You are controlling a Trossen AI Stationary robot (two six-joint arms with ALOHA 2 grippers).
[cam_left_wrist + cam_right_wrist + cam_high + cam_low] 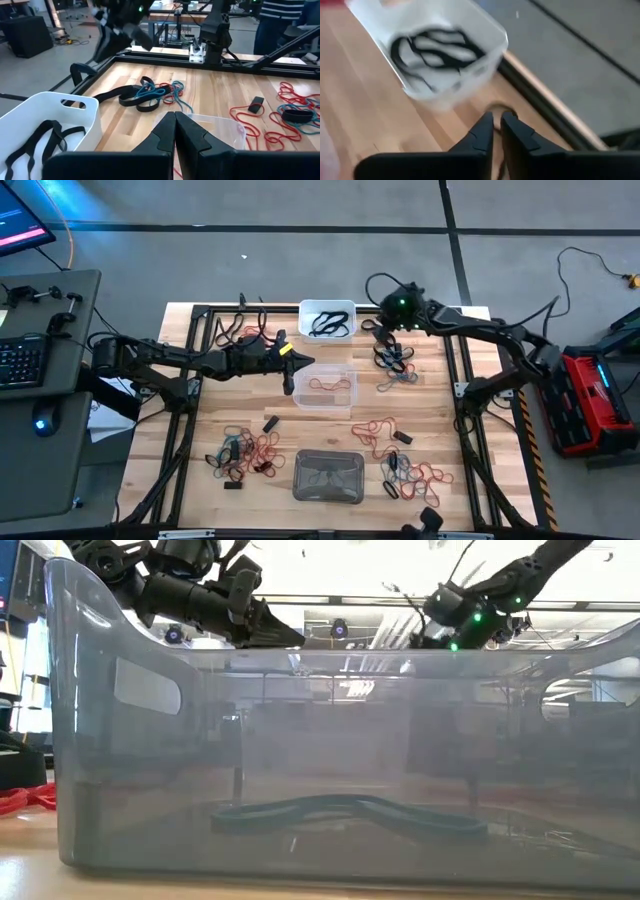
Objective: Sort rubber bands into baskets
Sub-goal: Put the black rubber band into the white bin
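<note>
High view first: three baskets sit on my worktop (200,330). The white basket (327,319) at the far edge holds several black rubber bands (330,323), the clear basket (324,386) in the middle holds a red band (322,384) or two, and the grey basket (329,476) at the near edge holds at least one teal band (345,810).

I judge the sorting barely begun: four loose heaps of mixed red, black and teal bands remain scattered, too tangled to count singly.

My left end effector (291,383) hangs pinched together over the clear basket's edge, carrying nothing I can see. My right end effector (496,125) hovers just beside the white basket, fingers parted by a narrow slit, seemingly empty.
</note>
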